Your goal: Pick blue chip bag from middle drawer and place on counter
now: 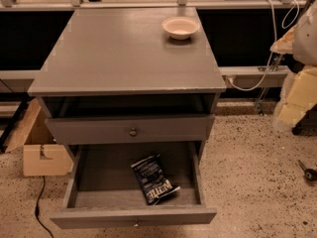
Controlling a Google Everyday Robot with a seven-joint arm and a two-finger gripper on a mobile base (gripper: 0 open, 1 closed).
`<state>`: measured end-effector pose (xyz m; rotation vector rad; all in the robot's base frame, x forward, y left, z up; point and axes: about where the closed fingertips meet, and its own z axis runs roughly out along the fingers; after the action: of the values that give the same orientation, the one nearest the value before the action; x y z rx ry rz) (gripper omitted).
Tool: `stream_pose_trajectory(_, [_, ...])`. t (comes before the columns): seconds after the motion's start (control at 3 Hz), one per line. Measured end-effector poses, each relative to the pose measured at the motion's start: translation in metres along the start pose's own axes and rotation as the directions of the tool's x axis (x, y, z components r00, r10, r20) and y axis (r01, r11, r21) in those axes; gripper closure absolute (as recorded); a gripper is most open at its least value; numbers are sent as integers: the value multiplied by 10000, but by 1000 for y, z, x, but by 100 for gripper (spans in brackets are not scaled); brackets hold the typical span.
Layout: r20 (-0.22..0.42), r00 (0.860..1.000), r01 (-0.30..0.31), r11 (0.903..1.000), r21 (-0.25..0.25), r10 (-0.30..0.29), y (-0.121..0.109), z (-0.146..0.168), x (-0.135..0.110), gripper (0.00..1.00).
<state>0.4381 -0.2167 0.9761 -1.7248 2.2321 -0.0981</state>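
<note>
Blue chip bag [154,179] lies flat on the grey bottom of the pulled-out drawer [106,178], a little right of the middle and near the front wall. It is turned at an angle, with its white lettering facing up and its lower corner pointing to the front right. Nothing touches it.

Above this open drawer there is a second drawer front [89,130], closed, with a small round knob [132,132] in its centre. Over that is a dark open slot [129,104], and then the wide grey tabletop [119,53]. A small cream bowl [181,27] stands on the tabletop near its back right corner, well apart from the bag.

The claw appears at the right edge of the view, open, though I cannot tell how far, and with nothing in it.

A cardboard box [42,157] stands on the speckled floor [257,162] to the left of the cabinet, just beside it.
</note>
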Motion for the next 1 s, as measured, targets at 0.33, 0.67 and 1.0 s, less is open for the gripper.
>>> stream_pose_trajectory(0.33, [0, 10000, 0, 10000, 0, 0, 0, 0, 0, 0])
stream_pose_trajectory(0.67, [634, 9966, -491, 9978, -451, 519, 6, 31, -3, 0])
stream_pose_trajectory(1.0, [1855, 9687, -1375, 9789, -1513, 1648, 21, 93, -13, 0])
